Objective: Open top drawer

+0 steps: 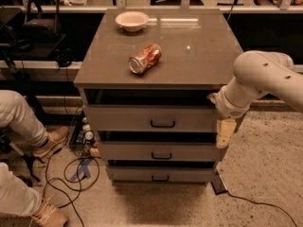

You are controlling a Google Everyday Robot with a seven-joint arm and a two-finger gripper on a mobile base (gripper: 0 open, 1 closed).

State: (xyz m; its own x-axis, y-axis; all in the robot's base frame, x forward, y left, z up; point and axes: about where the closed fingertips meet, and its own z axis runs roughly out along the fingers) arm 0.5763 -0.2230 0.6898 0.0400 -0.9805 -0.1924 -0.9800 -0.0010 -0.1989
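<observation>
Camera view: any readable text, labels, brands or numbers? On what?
No text can be read anywhere.
Print on the can lying on the cabinet top: red and white, not legible.
Front of the top drawer: plain, no label.
The gripper, beside the top drawer's right end: no marking visible.

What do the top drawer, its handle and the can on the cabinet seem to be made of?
The top drawer looks like matte grey painted metal or laminate: flat, even front, no grain. Its handle seems to be black metal or plastic, a thin dark loop. The can looks like thin aluminium: shiny end, printed red side. The gripper hangs by the drawer's right end.
</observation>
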